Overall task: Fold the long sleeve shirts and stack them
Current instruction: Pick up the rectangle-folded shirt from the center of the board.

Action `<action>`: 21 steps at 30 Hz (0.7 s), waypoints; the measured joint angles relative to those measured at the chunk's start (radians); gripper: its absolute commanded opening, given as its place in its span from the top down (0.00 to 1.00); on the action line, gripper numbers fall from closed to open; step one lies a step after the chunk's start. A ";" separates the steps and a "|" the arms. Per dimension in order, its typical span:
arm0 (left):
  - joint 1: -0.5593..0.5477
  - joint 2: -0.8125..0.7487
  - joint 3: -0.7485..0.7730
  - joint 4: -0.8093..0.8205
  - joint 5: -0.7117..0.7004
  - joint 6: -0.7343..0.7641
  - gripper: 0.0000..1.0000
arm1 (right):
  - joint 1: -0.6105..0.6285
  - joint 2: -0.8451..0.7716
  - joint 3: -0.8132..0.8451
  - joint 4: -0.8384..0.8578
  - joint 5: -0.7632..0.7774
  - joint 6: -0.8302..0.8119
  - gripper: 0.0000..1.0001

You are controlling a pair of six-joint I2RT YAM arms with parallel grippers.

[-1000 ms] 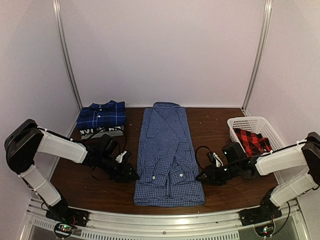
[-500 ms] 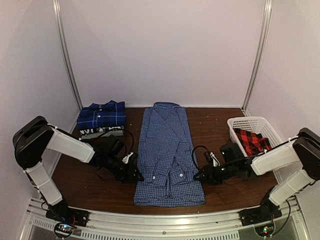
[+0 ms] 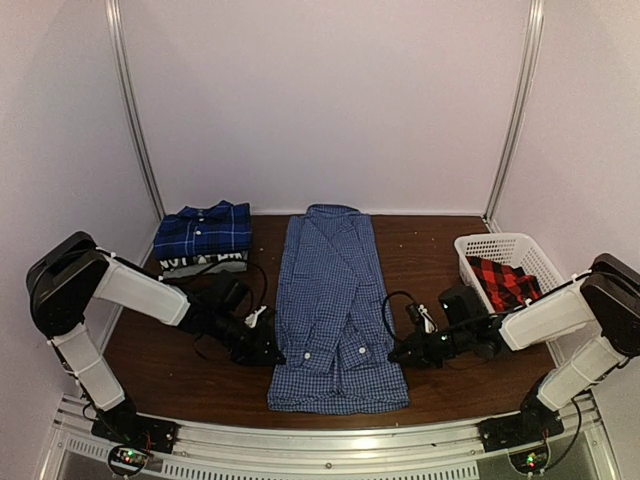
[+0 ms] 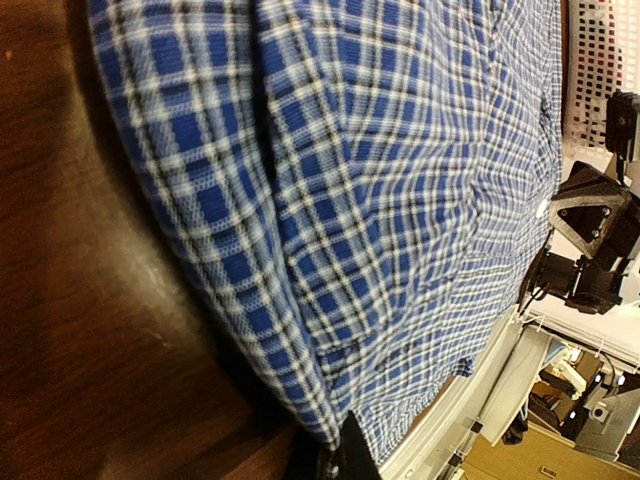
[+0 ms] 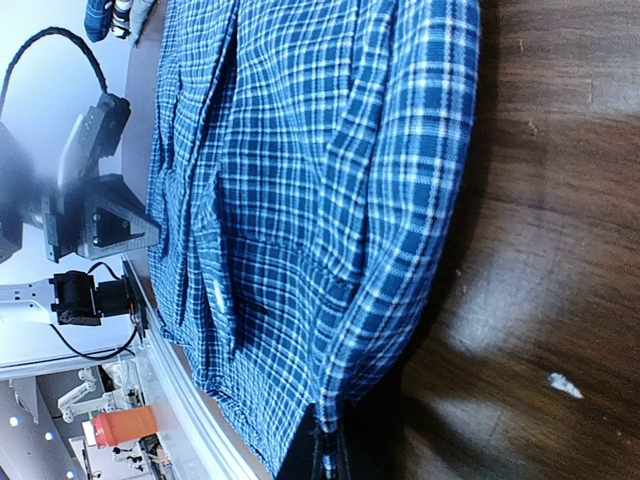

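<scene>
The left fingers (image 3: 268, 352) and right fingers (image 3: 398, 354) are each pinched closed on a side edge of the blue-and-white check shirt (image 3: 335, 300). It lies centred on the bench (image 3: 430, 255), long axis running near to far, collar (image 3: 332, 211) at the far end.

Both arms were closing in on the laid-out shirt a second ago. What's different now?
Both arms slid inward to the shirt's side edges near its hem. The left gripper and right gripper closed, each pinching an edge of the blue-and-white check shirt, which still lies flat. Unchanged: the folded dark blue plaid shirt at the back left and the red-and-black plaid shirt in the white basket.
</scene>
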 measured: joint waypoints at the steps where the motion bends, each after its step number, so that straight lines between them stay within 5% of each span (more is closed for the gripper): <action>1: 0.000 0.000 0.000 0.000 0.002 -0.002 1.00 | 0.000 0.000 0.000 0.002 -0.003 0.002 0.99; 21: 0.013 -0.103 0.000 0.050 0.073 -0.089 1.00 | -0.009 -0.053 0.031 0.039 -0.051 0.078 1.00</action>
